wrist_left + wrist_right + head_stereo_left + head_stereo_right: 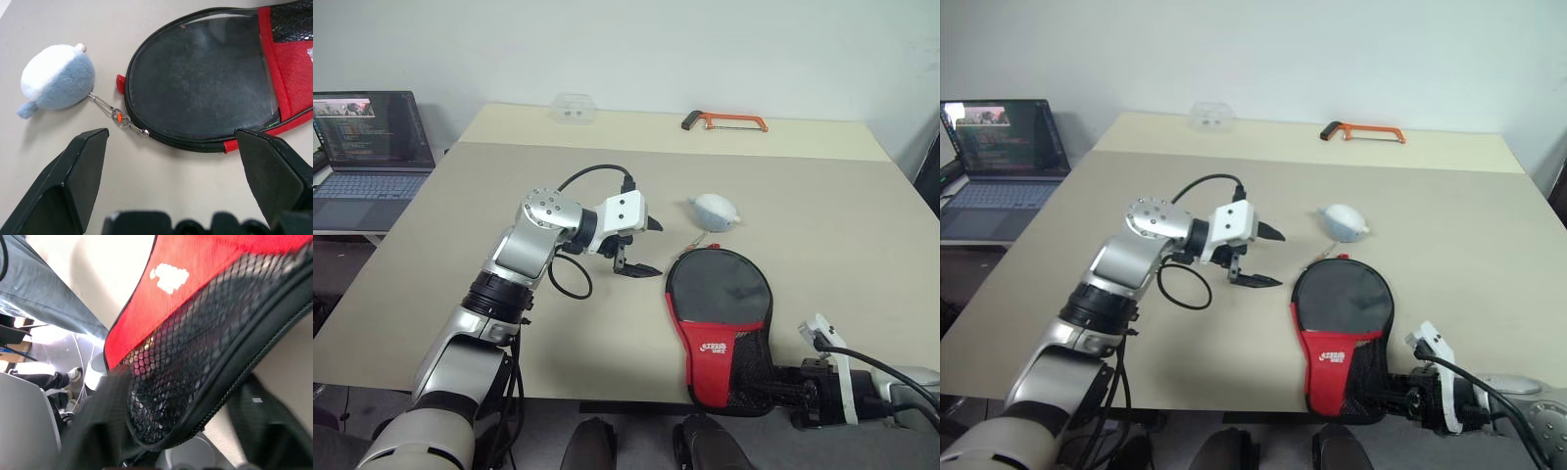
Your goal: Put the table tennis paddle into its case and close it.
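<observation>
One big pale table (822, 225) under all. Next, the case (710, 338): lies flat by the front edge, long way running near to far, round end pointing away, thin end at the edge, likely for an easy grab. Inside, it seems, the table tennis paddle (205, 83), black face behind a clear window. Right gripper (181, 431): fingers spread beside the thin end, not squeezing. Left gripper (639, 247): wide open, hovers by the round end, likely ready for the fluffy toy (58, 78) and zip pull (128, 122).

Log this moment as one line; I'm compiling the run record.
case: flat on table, looks not fully zipped | left pincer: open, beside zipper pull | right pincer: open, straddling case's handle end | plush charm: clipped to zipper
</observation>
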Robot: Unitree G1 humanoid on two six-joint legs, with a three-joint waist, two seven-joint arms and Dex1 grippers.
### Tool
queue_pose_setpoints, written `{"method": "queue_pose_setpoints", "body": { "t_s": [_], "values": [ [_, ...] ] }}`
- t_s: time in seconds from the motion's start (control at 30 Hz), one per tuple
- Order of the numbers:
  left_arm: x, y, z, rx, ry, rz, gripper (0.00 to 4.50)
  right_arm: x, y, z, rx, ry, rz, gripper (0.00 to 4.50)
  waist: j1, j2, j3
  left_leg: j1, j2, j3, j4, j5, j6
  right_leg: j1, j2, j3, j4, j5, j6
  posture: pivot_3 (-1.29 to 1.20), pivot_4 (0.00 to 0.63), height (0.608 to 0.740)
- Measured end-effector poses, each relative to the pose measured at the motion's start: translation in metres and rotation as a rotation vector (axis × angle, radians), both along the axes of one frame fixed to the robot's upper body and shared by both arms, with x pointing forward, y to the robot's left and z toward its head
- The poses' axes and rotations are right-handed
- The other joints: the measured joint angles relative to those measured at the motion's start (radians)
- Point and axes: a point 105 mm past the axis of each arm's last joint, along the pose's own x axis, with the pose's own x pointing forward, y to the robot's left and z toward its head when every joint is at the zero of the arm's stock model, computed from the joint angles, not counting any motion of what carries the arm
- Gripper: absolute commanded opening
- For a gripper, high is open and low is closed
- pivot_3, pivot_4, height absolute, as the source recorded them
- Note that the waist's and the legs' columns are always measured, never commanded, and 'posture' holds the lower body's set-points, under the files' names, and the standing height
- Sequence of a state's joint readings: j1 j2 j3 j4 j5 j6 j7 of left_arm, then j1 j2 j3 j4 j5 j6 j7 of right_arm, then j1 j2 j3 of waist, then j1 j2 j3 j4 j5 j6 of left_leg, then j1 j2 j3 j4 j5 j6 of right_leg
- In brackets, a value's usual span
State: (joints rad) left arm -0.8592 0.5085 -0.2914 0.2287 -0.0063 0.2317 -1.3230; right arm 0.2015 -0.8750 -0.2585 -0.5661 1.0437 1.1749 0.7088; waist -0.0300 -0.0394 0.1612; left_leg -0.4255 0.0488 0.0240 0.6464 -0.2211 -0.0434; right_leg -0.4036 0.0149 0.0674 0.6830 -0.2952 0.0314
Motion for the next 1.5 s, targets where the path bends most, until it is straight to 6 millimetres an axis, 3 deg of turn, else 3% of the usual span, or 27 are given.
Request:
{"method": "queue_pose_setpoints", "body": {
  "t_s": [0.03,0.23,0.4,0.57,0.67,0.77,0.97,1.13,1.3,1.5],
  "values": [
    [0.0,0.0,0.0,0.001,0.0,-0.001,4.5,0.0,-0.003,0.005,-0.004,-0.015,0.013,4.46,0.0,0.0,0.0,0.0,0.0,0.0,0.0,0.0,0.0,0.0,0.0,0.0,0.0,0.0,0.0,0.0,0.15,0.74],
    [0.001,-0.001,0.0,0.002,-0.002,0.002,4.5,-0.009,-0.032,0.018,-0.156,-0.082,0.106,4.46,0.001,0.0,0.0,0.0,0.0,0.0,0.0,0.0,0.0,0.0,0.0,-0.001,0.0,0.0,0.001,0.0,0.15,0.74],
    [0.001,-0.002,0.001,0.0,-0.001,0.002,4.5,0.006,-0.058,0.032,-0.268,-0.192,0.096,4.46,-0.001,0.0,0.0,0.001,0.0,0.001,0.0,0.0,0.0,0.001,0.0,-0.001,0.0,0.0,0.001,0.0,0.15,0.74],
    [-0.006,-0.014,-0.001,-0.051,0.047,-0.021,4.5,0.043,-0.072,0.069,-0.298,-0.384,0.025,4.46,-0.002,0.0,0.0,0.002,0.0,0.001,0.0,0.0,0.0,0.001,0.0,0.0,0.0,0.001,0.0,0.0,0.15,0.74],
    [-0.025,-0.038,-0.024,-0.103,0.159,-0.059,4.5,0.09,-0.069,0.116,-0.242,-0.614,-0.083,4.46,-0.01,0.004,0.002,0.01,-0.001,0.002,0.0,0.0,0.0,0.008,-0.001,0.003,-0.001,0.002,0.001,0.0,0.15,0.74],
    [-0.037,-0.061,-0.042,-0.127,0.241,-0.07,4.5,0.124,-0.059,0.131,-0.234,-0.709,-0.154,4.46,-0.004,0.001,0.004,0.009,0.0,0.0,0.0,0.0,0.0,0.009,0.0,0.003,-0.001,0.002,0.001,0.0,0.15,0.74],
    [-0.036,-0.09,-0.058,-0.129,0.224,-0.016,4.5,0.186,-0.038,0.109,-0.287,-0.697,-0.272,4.46,-0.001,0.005,0.003,0.009,-0.001,0.003,0.0,0.0,0.0,0.009,-0.001,0.003,-0.001,0.002,0.0,0.0,0.15,0.74],
    [-0.03,-0.103,-0.071,-0.132,0.193,0.066,4.5,0.214,-0.018,0.092,-0.332,-0.705,-0.273,4.46,0.0,0.006,0.003,0.009,-0.001,0.003,0.0,0.0,0.0,0.008,-0.002,0.003,-0.001,0.002,0.0,0.0,0.15,0.74],
    [-0.017,-0.101,-0.078,-0.139,0.165,0.178,4.5,0.234,-0.001,0.067,-0.334,-0.667,-0.286,4.46,-0.002,0.006,0.003,0.009,-0.001,0.004,0.0,0.0,0.0,0.008,-0.002,0.003,0.0,0.002,0.0,0.0,0.15,0.74],
    [-0.017,-0.098,-0.078,-0.142,0.162,0.203,4.5,0.26,0.025,0.057,-0.328,-0.686,-0.32,4.46,-0.004,0.007,0.003,0.01,-0.001,0.004,-0.001,0.0,0.0,0.007,-0.002,0.003,0.001,0.002,0.0,0.0,0.15,0.74]
  ]
}}
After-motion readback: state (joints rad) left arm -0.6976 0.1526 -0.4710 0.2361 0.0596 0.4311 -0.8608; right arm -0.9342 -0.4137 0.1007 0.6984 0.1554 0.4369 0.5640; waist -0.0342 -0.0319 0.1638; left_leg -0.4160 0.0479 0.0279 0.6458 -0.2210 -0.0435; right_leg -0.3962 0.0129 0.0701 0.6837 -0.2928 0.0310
